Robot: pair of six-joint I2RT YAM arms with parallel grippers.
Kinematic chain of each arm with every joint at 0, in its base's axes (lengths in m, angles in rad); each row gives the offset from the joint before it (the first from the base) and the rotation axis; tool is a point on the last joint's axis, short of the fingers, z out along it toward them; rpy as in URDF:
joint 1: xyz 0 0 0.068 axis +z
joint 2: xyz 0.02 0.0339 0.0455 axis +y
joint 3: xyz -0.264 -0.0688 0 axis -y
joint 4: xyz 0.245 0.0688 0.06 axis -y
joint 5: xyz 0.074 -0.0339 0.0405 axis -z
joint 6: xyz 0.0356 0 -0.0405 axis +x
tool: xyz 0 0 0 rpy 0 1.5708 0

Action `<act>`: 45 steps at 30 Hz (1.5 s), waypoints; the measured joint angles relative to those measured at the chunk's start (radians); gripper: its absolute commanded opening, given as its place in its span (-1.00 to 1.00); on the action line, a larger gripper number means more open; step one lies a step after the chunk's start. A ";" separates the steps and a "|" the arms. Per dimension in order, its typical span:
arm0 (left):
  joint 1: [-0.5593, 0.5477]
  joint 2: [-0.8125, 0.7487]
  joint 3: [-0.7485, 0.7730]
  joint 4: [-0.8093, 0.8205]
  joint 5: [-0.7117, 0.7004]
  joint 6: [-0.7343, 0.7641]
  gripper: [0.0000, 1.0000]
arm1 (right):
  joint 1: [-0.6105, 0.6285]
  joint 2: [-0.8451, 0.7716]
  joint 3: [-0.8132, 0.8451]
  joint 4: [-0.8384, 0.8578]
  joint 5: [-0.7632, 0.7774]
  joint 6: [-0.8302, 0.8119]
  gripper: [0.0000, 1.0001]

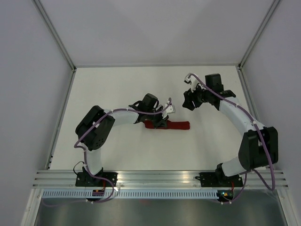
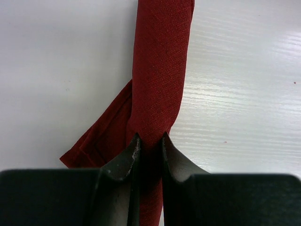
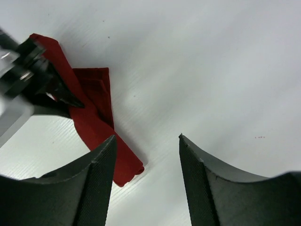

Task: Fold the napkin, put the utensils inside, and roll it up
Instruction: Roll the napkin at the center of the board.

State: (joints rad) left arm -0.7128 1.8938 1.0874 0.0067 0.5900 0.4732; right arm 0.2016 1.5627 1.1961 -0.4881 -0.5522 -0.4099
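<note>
The left gripper [image 2: 149, 141] clamps the rolled dark red soft-cloth napkin [image 2: 160, 70] on the white table [image 1: 117, 94], the right gripper [image 3: 146, 139] open and empty at its two o'clock; any tug could unroll the loose flap.

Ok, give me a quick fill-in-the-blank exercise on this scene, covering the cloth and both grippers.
1. The napkin lies rolled up on the table, and its colour is dark ___.
2. The left gripper is shut on the ___.
3. The right gripper, apart from the roll, stands ___ and holds nothing.
Missing words: red; napkin; open.
</note>
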 measured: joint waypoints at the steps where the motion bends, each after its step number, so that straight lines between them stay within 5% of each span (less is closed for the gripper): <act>1: 0.008 0.011 0.018 -0.020 0.022 -0.006 -0.75 | -0.001 -0.043 -0.039 0.026 0.006 0.004 0.26; 8: 0.050 0.077 0.127 -0.165 0.140 -0.029 -0.74 | 0.083 -0.336 -0.309 0.178 0.084 -0.071 0.37; 18: 0.064 0.143 0.243 -0.315 0.182 -0.036 -0.69 | 0.426 -0.338 -0.589 0.318 0.301 -0.198 0.38; 36: 0.069 0.236 0.393 -0.482 0.229 -0.049 -0.54 | 0.529 -0.153 -0.617 0.534 0.484 -0.275 0.27; 45: 0.081 0.277 0.452 -0.550 0.264 -0.048 -0.34 | 0.533 -0.108 -0.618 0.603 0.547 -0.298 -0.08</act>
State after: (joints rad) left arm -0.6319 2.1704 1.5398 -0.5438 0.8543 0.4248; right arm 0.7349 1.4544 0.5785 0.1150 -0.0048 -0.7082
